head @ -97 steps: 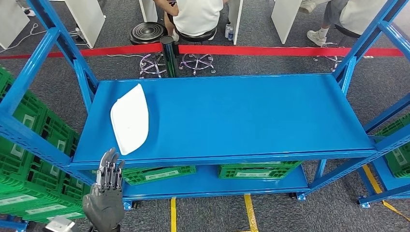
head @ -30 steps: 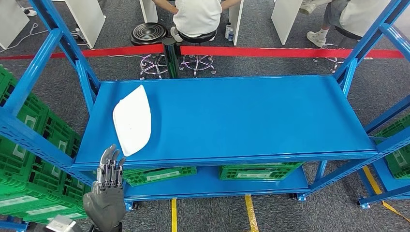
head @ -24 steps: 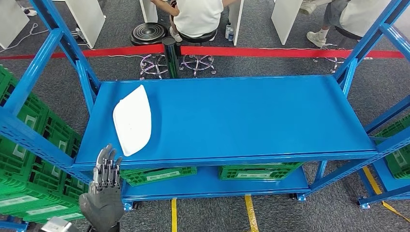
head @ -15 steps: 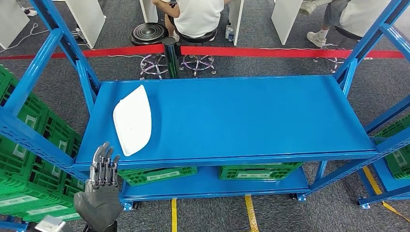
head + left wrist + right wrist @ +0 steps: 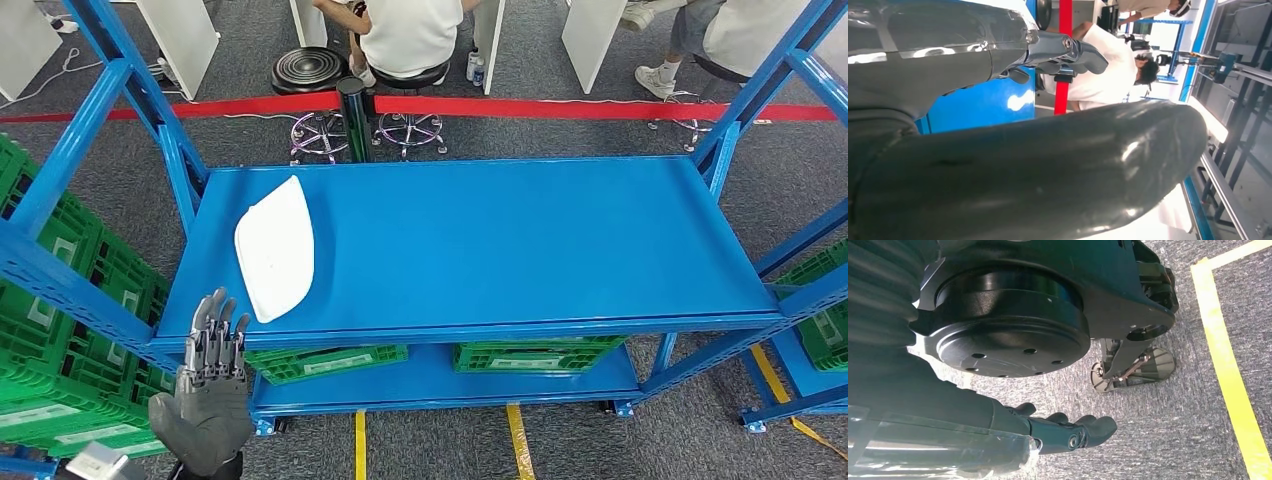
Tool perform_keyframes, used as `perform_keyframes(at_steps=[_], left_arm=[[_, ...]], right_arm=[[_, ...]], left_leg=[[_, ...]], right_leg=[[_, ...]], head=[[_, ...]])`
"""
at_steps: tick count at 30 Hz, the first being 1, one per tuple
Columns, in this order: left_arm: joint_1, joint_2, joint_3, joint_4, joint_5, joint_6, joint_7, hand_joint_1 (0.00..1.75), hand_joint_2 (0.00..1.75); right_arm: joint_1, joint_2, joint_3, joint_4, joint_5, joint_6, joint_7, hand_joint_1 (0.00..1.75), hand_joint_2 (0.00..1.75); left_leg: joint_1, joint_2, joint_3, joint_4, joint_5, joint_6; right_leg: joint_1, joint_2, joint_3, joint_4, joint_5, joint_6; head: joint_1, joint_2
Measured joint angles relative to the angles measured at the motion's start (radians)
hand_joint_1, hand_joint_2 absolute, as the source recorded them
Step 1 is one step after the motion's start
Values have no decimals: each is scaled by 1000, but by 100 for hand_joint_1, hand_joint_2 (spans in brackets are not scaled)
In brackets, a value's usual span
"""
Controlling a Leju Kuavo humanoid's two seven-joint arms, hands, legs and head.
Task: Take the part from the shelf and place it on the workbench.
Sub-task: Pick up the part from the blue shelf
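One flat white plastic part (image 5: 274, 248) lies at the left end of the blue metal shelf deck (image 5: 520, 240), just inside the front lip, with nothing on or against it. The robot's left hand (image 5: 208, 385) hovers at that lip, empty, fingers straight and slightly apart, near the part but not touching it. The right hand (image 5: 1048, 432) hangs toward the grey carpet, fingers loosely extended and holding nothing. The likeliest trouble, I judge, is the thin, smooth part sliding away under a push instead of being caught, or fingertips striking the deck's front edge on the way in. The slanted blue upright post (image 5: 75, 135) beside the part narrows the approach from the left. Green plastic crates (image 5: 325, 362) sit below; beyond a red barrier tape (image 5: 560, 104), a seated person in a white shirt (image 5: 405, 35) is well apart.
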Motion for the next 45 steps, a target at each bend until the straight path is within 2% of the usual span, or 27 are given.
perform_keyframes(at_steps=[15, 19, 22, 23, 27, 34, 35, 37, 38, 39, 41, 42, 43, 45], left_arm=[[0, 4, 0, 0, -8, 20, 3, 0, 0], [0, 6, 0, 0, -9, 21, 3, 0, 0], [0, 6, 0, 0, -10, 22, 3, 0, 0], [0, 6, 0, 0, -10, 23, 3, 0, 0], [-1, 8, 0, -1, -11, 25, 2, 0, 0], [0, 8, 0, -1, -11, 25, 2, 0, 0], [0, 8, 0, -1, -11, 25, 2, 0, 0], [3, 8, -1, -1, -11, 27, 2, 0, 0], [4, 8, -1, -1, -12, 27, 2, 0, 0], [5, 9, -2, -1, -12, 28, 2, 0, 0], [4, 10, -3, -2, -12, 30, 2, 0, 0], [3, 11, -4, -3, -12, 32, 2, 0, 0], [3, 12, -5, -4, -12, 34, 2, 0, 0], [5, 14, -6, -4, -11, 36, 2, 0, 0]], right_arm=[[0, 5, 0, 0, 0, 8, 8, 0, 175], [0, 5, 0, 0, 0, 9, 8, 0, 175], [0, 5, 0, 0, 0, 10, 8, 0, 175], [0, 5, 0, 0, 1, 10, 8, 0, 175], [-3, 5, 0, 0, 4, 10, 8, 0, 175], [-3, 5, 0, 0, 4, 10, 8, 0, 175], [-3, 5, 0, 0, 4, 10, 7, 0, 175], [-1, 5, 0, 0, 6, 10, 7, 0, 175], [-1, 5, 0, 0, 8, 10, 7, 0, 175], [1, 5, 1, 0, 9, 10, 7, 0, 175], [2, 5, 1, 0, 10, 9, 7, 0, 175], [1, 6, 1, 0, 11, 8, 7, 0, 175], [0, 6, 2, 0, 11, 8, 7, 0, 175], [0, 8, 4, 0, 12, 8, 7, 0, 175]], left_leg=[[-4, -1, -2, 5, -3, 4], [-6, -1, -3, 10, -6, 11], [-7, -1, -2, 6, -4, 22], [-5, -1, 1, 2, -3, 26], [0, 1, 10, -6, -2, 37], [0, 1, 10, -6, -2, 37], [0, 1, 11, -6, -3, 38], [-3, 0, 16, -6, -7, 39], [-5, 0, 25, -6, -13, 37], [-6, -1, 39, -1, -20, 27], [-6, -1, 53, 26, -45, 3], [-4, 0, 37, 63, -64, -9], [0, 2, 6, 115, -88, -14], [7, 2, -80, 232, -133, -25]], right_leg=[[-3, 0, 0, -1, 1, 4], [-5, 0, 1, -2, 1, 11], [-8, 0, 3, 5, 8, 22], [-9, 0, -1, 16, 5, 25], [-9, -2, -45, 108, -46, 30], [-10, -2, -55, 129, -56, 31], [-10, -2, -73, 162, -71, 32], [-9, -2, -127, 255, -97, 32], [-7, -3, -127, 234, -66, 25], [-3, -2, -106, 175, -32, 8], [2, -2, -34, 22, 34, -24], [2, -2, -18, 1, 26, -34], [1, -3, -12, -3, 24, -36], [1, -2, -6, -3, 15, -37]], head=[[0, 0], [0, 0], [-1, 0], [-1, 0], [9, 0], [11, 0], [12, 0], [16, 0], [19, 0], [21, 0], [21, 0], [17, 0], [11, 0], [1, 0]])
